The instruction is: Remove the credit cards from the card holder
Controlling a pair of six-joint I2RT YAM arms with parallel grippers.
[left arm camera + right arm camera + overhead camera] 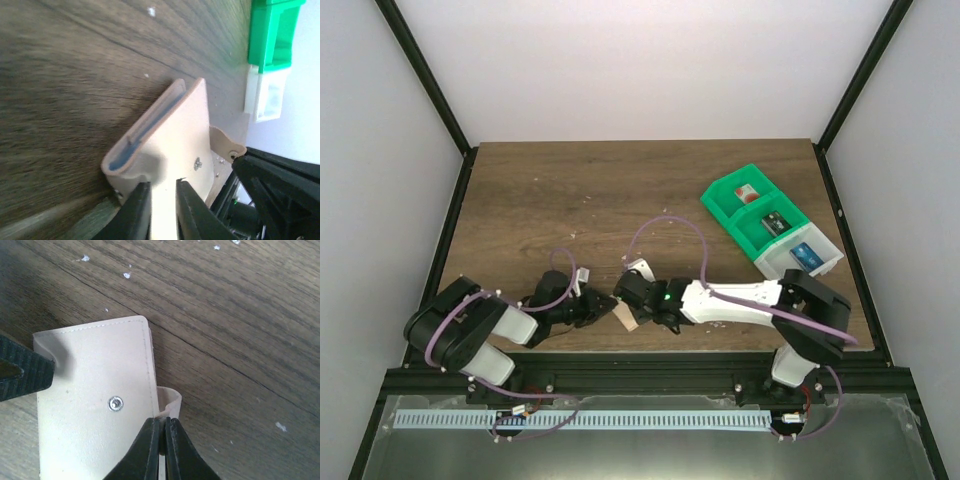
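Left arm (pixel 470 335): folded low, elbow back, forearm reaching in toward centre.
Left gripper (pixel 598 306): jaws slightly open over the card holder (pixel 95 390), narrow gap between them.
Right arm (pixel 740 298): stretched long and low, leftward from its base.
Right gripper (pixel 638 300): fingers nearly together, pinching its edge, facing the left one.

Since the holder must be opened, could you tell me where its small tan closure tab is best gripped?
Pinch the tan closure tab at its looped end, from beyond the stitched edge of the flat tan card holder, where it sticks out.
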